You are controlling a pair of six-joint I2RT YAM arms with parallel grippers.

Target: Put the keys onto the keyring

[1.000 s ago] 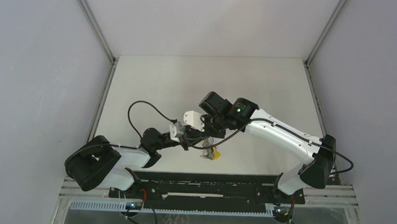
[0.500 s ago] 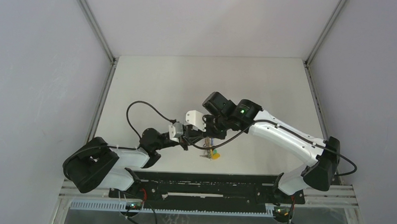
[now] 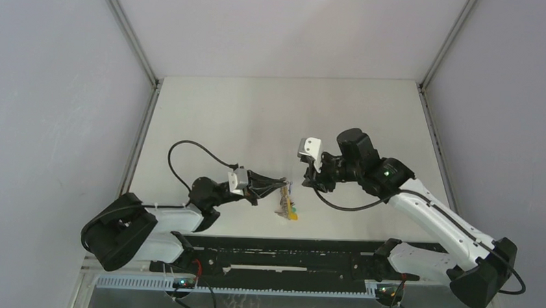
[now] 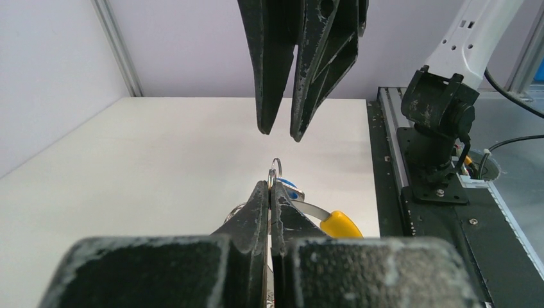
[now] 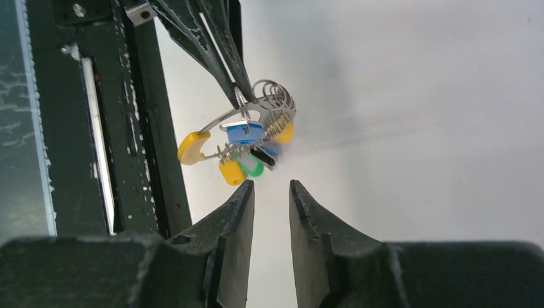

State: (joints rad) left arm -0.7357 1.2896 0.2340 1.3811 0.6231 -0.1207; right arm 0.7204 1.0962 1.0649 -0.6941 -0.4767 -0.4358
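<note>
The keyring is a coil of grey wire loops with a curved strip ending in a yellow tip. It hangs above the table, and my left gripper is shut on one of its thin loops. Several keys dangle from it, with blue, yellow, green and black heads. From above, the bunch hangs just off the left gripper. My right gripper is open with nothing between its fingers, a short way from the keys and not touching them. In the top view the right gripper is just right of the bunch.
The white table is walled in by grey panels on three sides. A black mounting rail runs along the near edge, close under the hanging keys. The right arm's base stands on that rail.
My right gripper has opened and drawn back to the right, away from the keyring. The left gripper has shut on the ring and holds the bunch alone, slightly higher.
</note>
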